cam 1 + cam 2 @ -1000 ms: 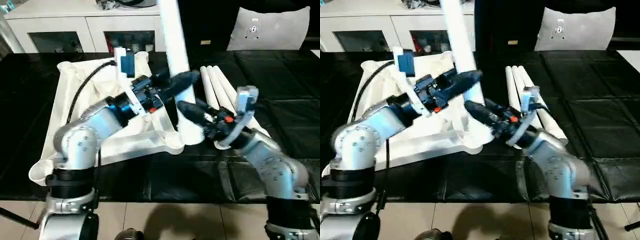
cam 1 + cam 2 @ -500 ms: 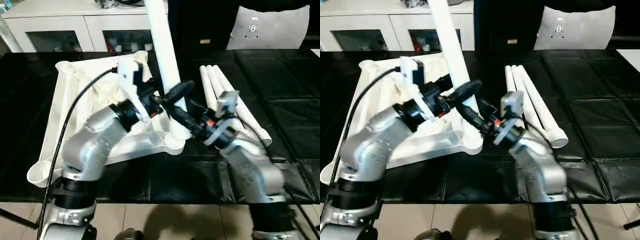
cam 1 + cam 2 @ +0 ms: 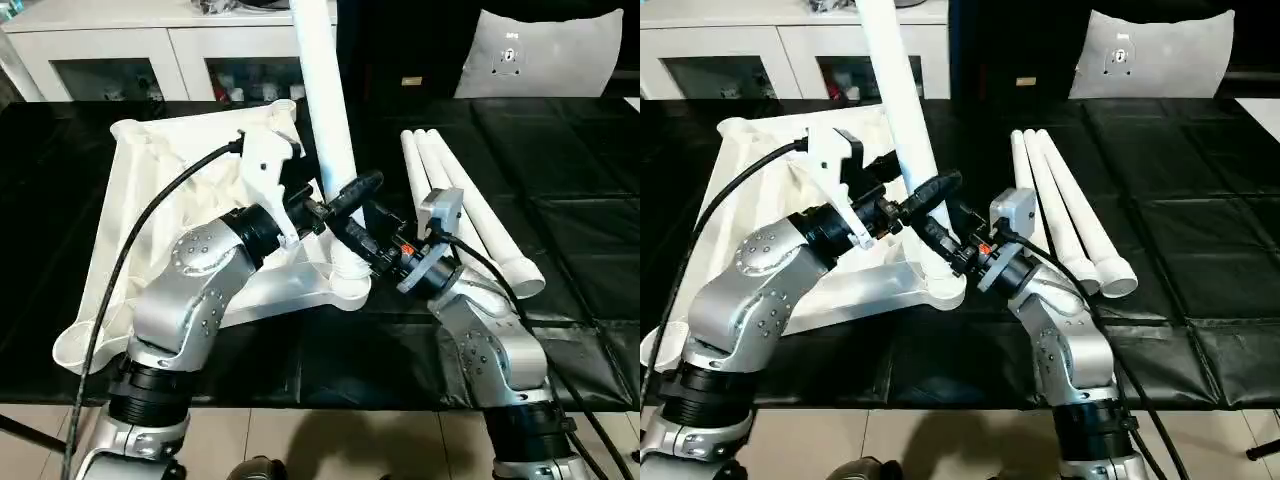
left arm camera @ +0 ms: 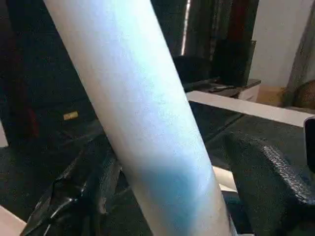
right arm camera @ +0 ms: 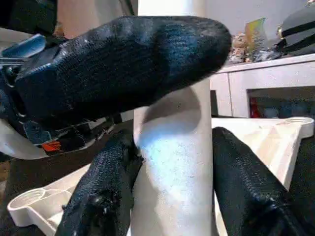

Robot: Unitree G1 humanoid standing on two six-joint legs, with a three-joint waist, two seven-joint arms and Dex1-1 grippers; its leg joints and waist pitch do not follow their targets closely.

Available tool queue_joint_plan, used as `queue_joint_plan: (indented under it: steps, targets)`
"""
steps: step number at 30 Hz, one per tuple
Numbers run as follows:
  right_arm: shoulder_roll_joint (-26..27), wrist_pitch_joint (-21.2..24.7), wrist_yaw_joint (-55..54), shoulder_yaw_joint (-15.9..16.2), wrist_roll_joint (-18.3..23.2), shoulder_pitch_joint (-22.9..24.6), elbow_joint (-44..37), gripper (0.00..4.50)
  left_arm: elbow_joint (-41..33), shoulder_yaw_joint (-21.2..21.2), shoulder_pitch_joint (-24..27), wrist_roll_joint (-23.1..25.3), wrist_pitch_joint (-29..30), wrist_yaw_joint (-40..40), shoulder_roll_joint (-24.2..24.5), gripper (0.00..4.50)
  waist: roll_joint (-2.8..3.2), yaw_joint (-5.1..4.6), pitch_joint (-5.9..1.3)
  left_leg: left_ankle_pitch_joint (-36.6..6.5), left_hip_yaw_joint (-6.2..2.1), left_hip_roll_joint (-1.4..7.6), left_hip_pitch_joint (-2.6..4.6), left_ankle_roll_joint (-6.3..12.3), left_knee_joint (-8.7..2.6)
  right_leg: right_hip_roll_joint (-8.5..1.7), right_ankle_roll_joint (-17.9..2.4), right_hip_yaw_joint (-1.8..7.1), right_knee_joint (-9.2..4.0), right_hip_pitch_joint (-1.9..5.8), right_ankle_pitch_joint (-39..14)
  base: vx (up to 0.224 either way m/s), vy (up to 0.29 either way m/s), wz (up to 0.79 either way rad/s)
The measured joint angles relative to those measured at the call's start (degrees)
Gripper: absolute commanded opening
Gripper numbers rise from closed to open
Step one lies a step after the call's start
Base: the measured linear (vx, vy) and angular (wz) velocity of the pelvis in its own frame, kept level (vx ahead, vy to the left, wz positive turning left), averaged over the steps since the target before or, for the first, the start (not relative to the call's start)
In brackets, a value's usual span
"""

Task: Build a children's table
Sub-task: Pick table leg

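Observation:
The white table top [image 3: 170, 190] lies upside down, ribs up. One white leg [image 3: 322, 100] stands nearly upright in its near right corner socket [image 3: 350, 288]. My left gripper [image 3: 345, 192] reaches around the leg from the left. Its fingers [image 4: 74, 196] flank the leg [image 4: 162, 147] with a narrow gap on each side, so it is open. Just below it, my right gripper [image 3: 352, 235] comes in from the right and is shut on the leg's lower part [image 5: 172, 162], with a black finger [image 5: 103, 196] pressed to either side.
Three spare white legs [image 3: 465, 205] lie side by side on the black mat [image 3: 580, 200] to the right of the table top. White cabinets [image 3: 120, 60] stand behind the work area, and a white cushion [image 3: 545, 50] sits at the back right.
My right gripper has moved left, in to the leg's base, and closed on it. My left wrist has turned about the leg.

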Motion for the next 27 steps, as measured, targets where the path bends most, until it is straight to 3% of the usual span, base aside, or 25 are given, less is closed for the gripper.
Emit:
queue_joint_plan:
  steps: [19,27]
  targets:
    - [-1.1,-1.6,-0.3,1.0,-1.9,0.0,1.7,1.89,3.0,-2.9,-0.6,6.5,-4.7,-1.2,2.5,3.29,0.01,-0.07,0.0,0.0,0.0,0.03,-0.04,-0.01,-0.04,0.0,0.0,-0.04,-0.07,-0.01,0.0,0.0,0.0,0.0]
    - [-1.1,-3.8,-0.7,3.1,-4.5,1.5,2.8,1.88,3.8,-6.5,0.7,10.8,-12.3,-4.0,6.1,2.67,0.02,-0.02,0.0,0.0,0.0,0.04,-0.06,-0.01,-0.11,0.0,0.0,-0.08,-0.16,-0.01,0.0,0.0,0.0,0.0]
